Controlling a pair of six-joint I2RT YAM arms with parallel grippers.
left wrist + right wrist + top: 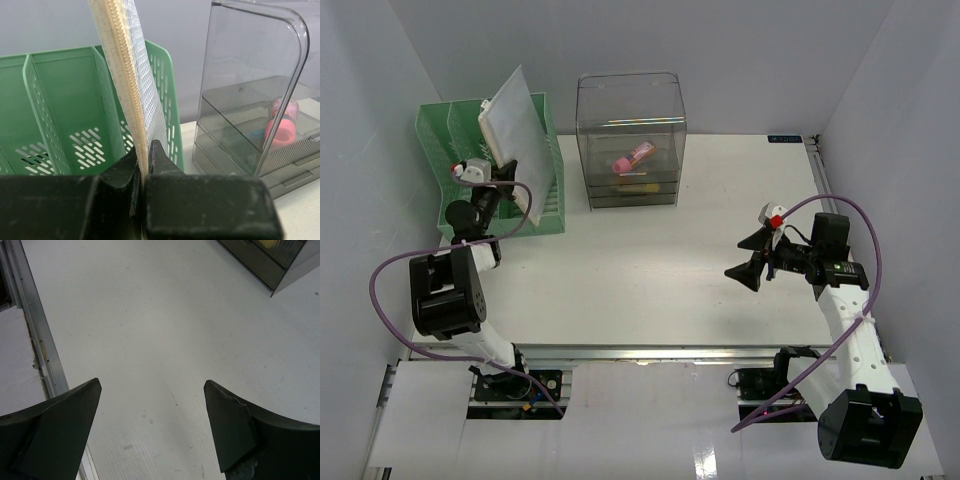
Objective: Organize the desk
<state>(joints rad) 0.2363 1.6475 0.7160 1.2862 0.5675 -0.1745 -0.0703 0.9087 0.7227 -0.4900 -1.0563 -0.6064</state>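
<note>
The white desk has a silver rail along its near edge. My left gripper is shut on a white mesh zip pouch and holds it tilted above the green file rack at the back left. In the left wrist view the pouch stands edge-on between my fingers, with the rack behind it. My right gripper is open and empty, held above the desk at the right; its wrist view shows only bare desk between the fingertips.
A clear plastic drawer unit stands at the back centre with a pink object inside. It also shows in the left wrist view, and its corner shows in the right wrist view. The desk rail runs at the left there.
</note>
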